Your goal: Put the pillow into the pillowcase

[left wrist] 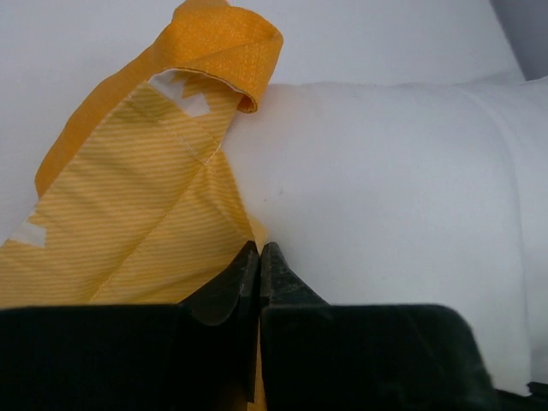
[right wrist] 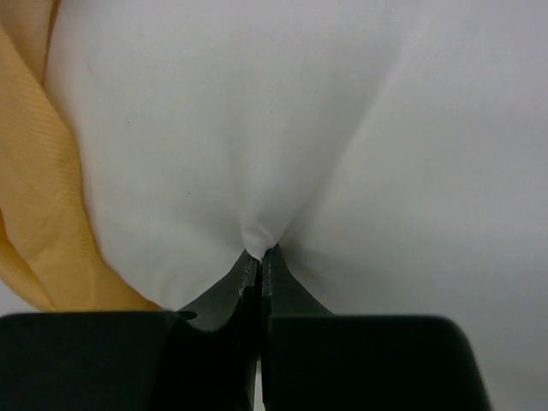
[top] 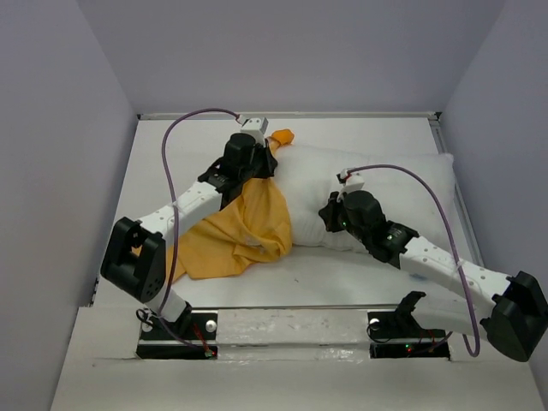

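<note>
The thin orange-yellow fabric pillowcase point(top: 244, 227) lies crumpled on the left part of the white surface point(top: 342, 278). Its upper edge reaches over the left end of the plump white rectangular pillow point(top: 402, 184). The left gripper point(left wrist: 259, 250) has its fingers pressed together on the striped inner side of the pillowcase's edge, just beside the pillow. A rolled hem corner point(left wrist: 231, 51) sticks up beyond it. To the right, the pillow lies across the middle and right of the surface, mostly uncovered. The right gripper point(right wrist: 259, 254) is closed tight, pinching a small pucker of the pillow's white fabric.
</note>
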Motion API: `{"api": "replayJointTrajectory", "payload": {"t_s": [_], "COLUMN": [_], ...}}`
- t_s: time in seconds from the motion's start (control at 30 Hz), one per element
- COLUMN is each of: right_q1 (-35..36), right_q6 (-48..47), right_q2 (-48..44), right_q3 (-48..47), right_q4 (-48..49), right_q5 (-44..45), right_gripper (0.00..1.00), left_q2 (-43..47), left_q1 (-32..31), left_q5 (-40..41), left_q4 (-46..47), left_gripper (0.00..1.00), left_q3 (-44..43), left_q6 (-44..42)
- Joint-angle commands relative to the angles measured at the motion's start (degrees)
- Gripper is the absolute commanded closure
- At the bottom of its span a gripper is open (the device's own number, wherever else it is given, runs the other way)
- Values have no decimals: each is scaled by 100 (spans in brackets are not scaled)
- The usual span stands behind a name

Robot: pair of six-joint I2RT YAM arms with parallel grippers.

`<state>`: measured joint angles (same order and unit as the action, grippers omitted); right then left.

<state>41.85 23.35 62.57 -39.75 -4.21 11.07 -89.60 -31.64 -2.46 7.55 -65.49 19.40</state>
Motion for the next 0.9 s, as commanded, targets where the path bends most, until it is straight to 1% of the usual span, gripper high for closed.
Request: {"api": "replayJointTrajectory", "payload": {"t_s": [0.0, 0.07, 0.13, 0.27, 0.3, 0.4, 0.47, 0.5, 0.53, 0.57, 0.6, 0.63, 0.67, 0.7, 0.8, 0.83, 0.87], "right_q1": [675, 833, 1062, 1352, 1353, 1353, 1353, 1353, 1353, 1353, 1274, 1126, 907, 348, -639, -1121, -1282], "right_q6": [125, 187, 222, 11, -41, -164, -182, -234, -339, -401, -471, -646, -726, -814, -1104, -1192, -1402], "right_q2": [71, 10, -147, -394, -516, -736, -763, -694, -650, -632, -632, -640, -632, -605, -430, -334, -37], "right_q3": [108, -59, -278, -867, -972, -1131, -1149, -1210, -1298, -1394, -1561, -1658, -1764, -1991, -2160, -2186, -2213], "right_q4": [-572, -721, -1010, -1739, -2098, -2295, -2269, -2295, -2356, -2383, -2409, -2418, -2418, -2401, -2068, -1962, -1787], "right_q5": [-466, -422, -334, -395, -465, -921, -975, -993, -1001, -949, -636, -554, -579, -902, -1799, -2254, -2415], "right_gripper": [100, 100, 100, 100, 100, 100, 100, 94, 64, 48, 34, 14, 11, 9, 8, 7, 5], "left_q2": [443, 654, 794, 1058, 1094, 1094, 980, 928, 831, 787, 752, 716, 716, 707, 707, 725, 725], "left_q1": [-263, -500, -659, -668, -668, -660, -677, -686, -695, -703, -712, -747, -765, -782, -826, -835, -861], "left_q5": [-325, -308, -395, -703, -782, -1088, -1352, -1380, -1397, -1432, -1502, -1521, -1521, -1521, -1565, -1565, -1565], "left_q4": [940, 1090, 1038, 985, 985, 880, 915, 906, 906, 906, 915, 915, 915, 906, 853, 862, 862], "left_gripper": [92, 93, 93, 93, 93, 96, 98, 99, 100, 100, 100, 100, 100, 100, 100, 100, 100], "left_q3": [-43, 19, -24, 1, -7, -77, -43, -34, -34, -25, -33, -60, -77, -95, -148, -130, -122], "left_q6": [11, -67, -155, 11, 55, 178, 240, 249, 240, 249, 249, 240, 222, 205, 170, 161, 152]}}
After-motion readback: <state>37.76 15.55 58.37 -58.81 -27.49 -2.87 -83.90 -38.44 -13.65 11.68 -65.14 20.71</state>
